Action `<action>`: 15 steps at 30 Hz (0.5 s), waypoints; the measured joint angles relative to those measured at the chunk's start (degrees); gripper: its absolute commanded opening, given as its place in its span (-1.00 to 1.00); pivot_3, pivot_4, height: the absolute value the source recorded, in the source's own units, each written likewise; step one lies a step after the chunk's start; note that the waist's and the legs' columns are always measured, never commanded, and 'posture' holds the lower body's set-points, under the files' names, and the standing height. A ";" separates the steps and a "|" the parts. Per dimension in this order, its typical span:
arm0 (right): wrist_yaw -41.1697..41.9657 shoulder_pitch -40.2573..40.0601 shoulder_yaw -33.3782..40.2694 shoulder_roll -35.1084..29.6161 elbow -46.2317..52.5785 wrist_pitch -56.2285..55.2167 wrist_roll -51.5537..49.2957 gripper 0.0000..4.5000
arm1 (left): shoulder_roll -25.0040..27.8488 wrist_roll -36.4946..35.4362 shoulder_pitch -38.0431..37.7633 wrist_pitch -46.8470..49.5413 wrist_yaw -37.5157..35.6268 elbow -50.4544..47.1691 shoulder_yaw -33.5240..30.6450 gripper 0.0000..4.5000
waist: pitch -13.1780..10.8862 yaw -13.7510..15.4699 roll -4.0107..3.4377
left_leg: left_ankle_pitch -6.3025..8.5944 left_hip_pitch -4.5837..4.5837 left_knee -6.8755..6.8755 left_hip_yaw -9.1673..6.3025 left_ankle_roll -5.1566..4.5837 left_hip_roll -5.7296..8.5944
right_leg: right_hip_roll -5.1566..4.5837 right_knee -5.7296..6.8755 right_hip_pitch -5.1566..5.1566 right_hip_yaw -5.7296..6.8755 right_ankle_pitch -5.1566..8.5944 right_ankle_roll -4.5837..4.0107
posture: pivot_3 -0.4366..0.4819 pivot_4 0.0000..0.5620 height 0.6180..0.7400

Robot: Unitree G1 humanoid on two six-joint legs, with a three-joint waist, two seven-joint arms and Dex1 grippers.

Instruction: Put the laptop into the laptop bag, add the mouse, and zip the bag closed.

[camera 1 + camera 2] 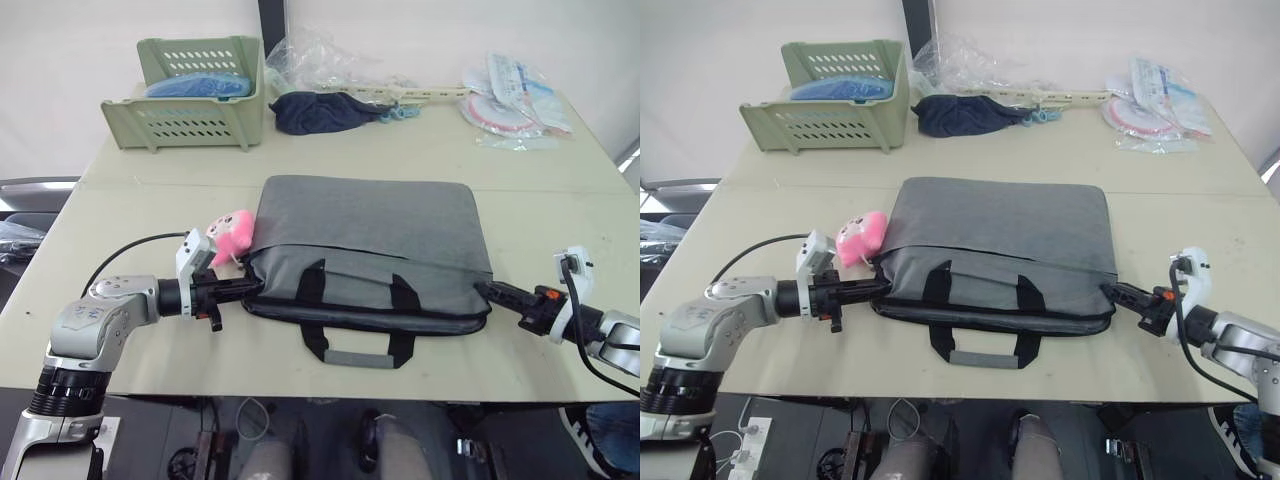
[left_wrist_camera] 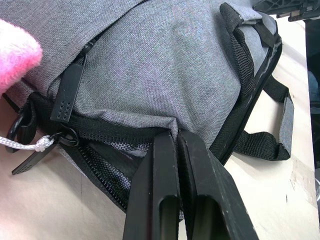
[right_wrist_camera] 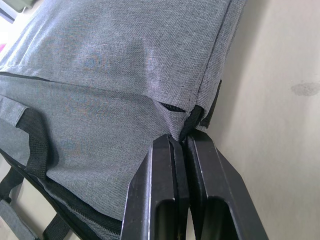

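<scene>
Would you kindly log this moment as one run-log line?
left gripper: shut on laptop bag left corner | right gripper: shut on right corner | zipper: partly open | pink plush toy: beside bag

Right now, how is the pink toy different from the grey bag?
The pink plush toy is small, round and fluffy; the grey laptop bag is big, flat and has black handles. The left gripper pinches the bag's corner, not the toy. Both lie on the table, touching.

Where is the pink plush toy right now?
In the left eye view, the pink plush toy lies on the table's left side, against the grey fabric laptop bag's left near corner, just beyond the left gripper.
</scene>
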State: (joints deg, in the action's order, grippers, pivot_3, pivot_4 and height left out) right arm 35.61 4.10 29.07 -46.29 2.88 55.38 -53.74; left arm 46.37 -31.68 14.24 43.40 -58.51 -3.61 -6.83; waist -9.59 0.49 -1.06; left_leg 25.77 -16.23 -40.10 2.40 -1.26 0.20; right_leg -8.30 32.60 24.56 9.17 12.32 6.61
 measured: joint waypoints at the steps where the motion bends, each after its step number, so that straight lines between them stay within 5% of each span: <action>1: 0.05 -0.48 0.39 0.00 -0.21 -0.13 0.19 0.99 | 0.53 -0.14 -0.52 0.21 -0.26 0.01 -0.54 0.31 | 0.00 -0.11 -0.01 | 0.00 0.00 0.00 0.00 0.00 0.00 | 0.00 -0.01 0.00 0.00 0.00 0.00 | -0.05 -0.47 1.00; 3: 0.68 -2.07 1.88 -0.11 -0.71 -0.20 0.46 1.00 | 3.14 -0.90 -3.03 0.95 -1.20 0.03 -3.62 0.75 | -0.02 -0.25 -0.03 | 0.00 -0.01 0.01 -0.01 0.00 0.00 | 0.00 -0.05 0.00 0.00 0.00 0.00 | -0.05 -0.47 1.00; 5: 1.66 -3.40 3.58 -1.05 -0.80 -0.30 0.55 1.00 | 4.53 -2.11 -4.40 1.65 -2.04 0.53 -6.96 0.98 | -0.07 -0.27 -0.11 | 0.00 -0.02 0.00 -0.01 0.00 0.01 | -0.01 -0.06 -0.01 -0.02 0.00 0.00 | -0.05 -0.47 1.00; 10: 7.72 -4.91 6.35 -6.36 -2.42 -12.84 8.57 1.00 | 9.20 -0.12 -5.21 -5.84 -4.54 9.74 -13.59 0.98 | -0.19 -0.68 -0.33 | 0.02 0.03 0.06 0.05 0.04 0.01 | 0.01 -0.07 0.00 -0.03 0.00 0.00 | -0.05 -0.47 1.00; 15: 19.09 -4.61 1.27 -14.69 -10.65 -44.33 27.63 1.00 | 9.00 6.38 4.20 -27.97 -1.33 23.44 -16.95 0.98 | -0.24 -0.71 -0.37 | 0.04 0.05 0.09 0.08 0.06 0.02 | 0.01 -0.15 -0.02 0.01 0.00 0.01 | -0.05 -0.47 1.00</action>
State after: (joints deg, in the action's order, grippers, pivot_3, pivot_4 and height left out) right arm 54.70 -0.50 30.33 -60.97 -7.77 11.06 -26.11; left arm 55.37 -25.30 18.43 15.43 -59.83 19.83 -23.78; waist -9.83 -0.22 -1.43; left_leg 25.80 -16.18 -40.00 2.48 -1.20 0.22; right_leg -8.29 32.46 24.54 9.17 12.32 6.62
